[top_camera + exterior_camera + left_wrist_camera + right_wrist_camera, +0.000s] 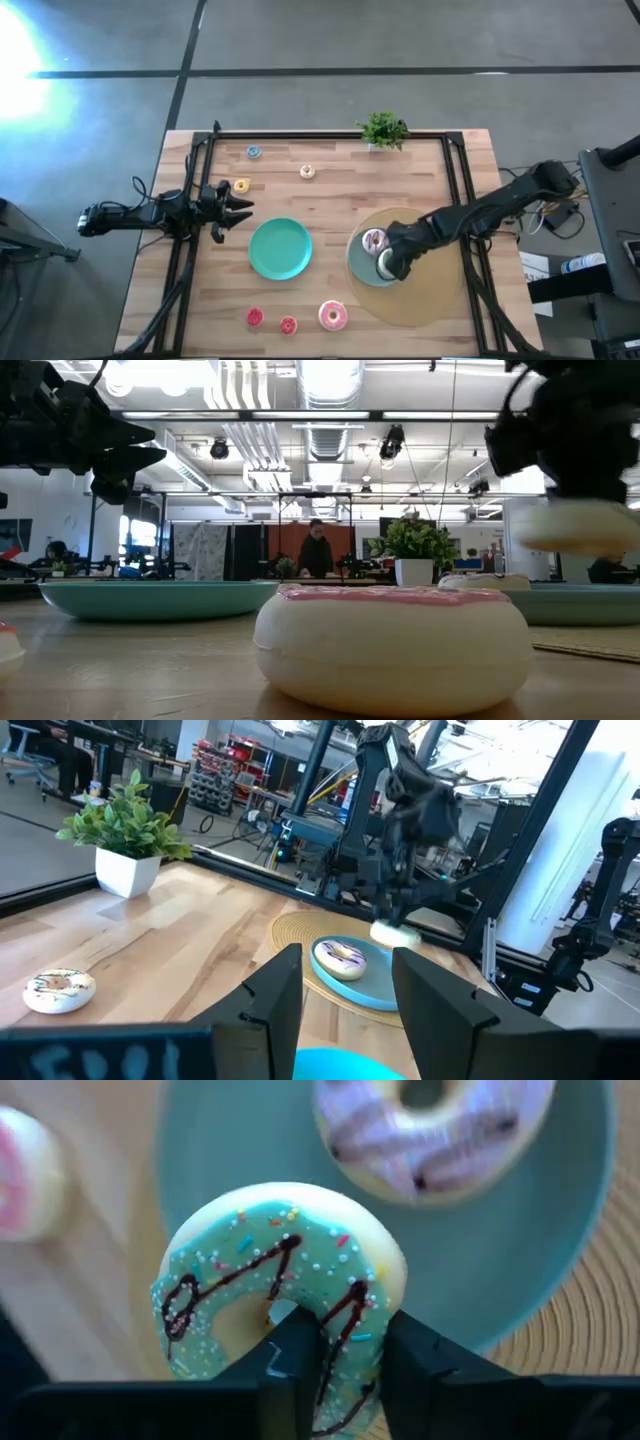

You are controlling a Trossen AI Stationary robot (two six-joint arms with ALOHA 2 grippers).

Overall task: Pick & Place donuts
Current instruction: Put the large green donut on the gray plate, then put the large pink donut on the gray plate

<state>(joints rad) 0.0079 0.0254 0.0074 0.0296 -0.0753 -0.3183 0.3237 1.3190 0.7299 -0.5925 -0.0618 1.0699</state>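
My right gripper (385, 265) is shut on the green-frosted donut (280, 1285) and hovers over the right teal plate (360, 262). The white-pink donut (374, 241) lies flat on that plate. The pink donut (332, 316) rests on the table near the front edge and fills the foreground of the low view (390, 645). Two tiny red donuts (255, 317) (288, 325) lie beside it. The tiny yellow (241, 186), blue (253, 152) and cream (307, 171) donuts lie toward the far side. My left gripper (235, 207) waits open on the left, above the table. My right gripper pinches the green donut's ring wall (350, 1315): one finger (295, 1350) stands in the hole and the other (420, 1360) outside the rim. The fingers come from above, pointing down. The donut is lifted clear of the plate and tilted (580, 525).
A second teal plate (280, 248) sits mid-table. A round woven mat (430, 290) lies under the right plate. A small potted plant (382, 130) stands at the far edge. A black frame (330, 134) borders the tabletop. People show in the room beyond the table (316, 550).
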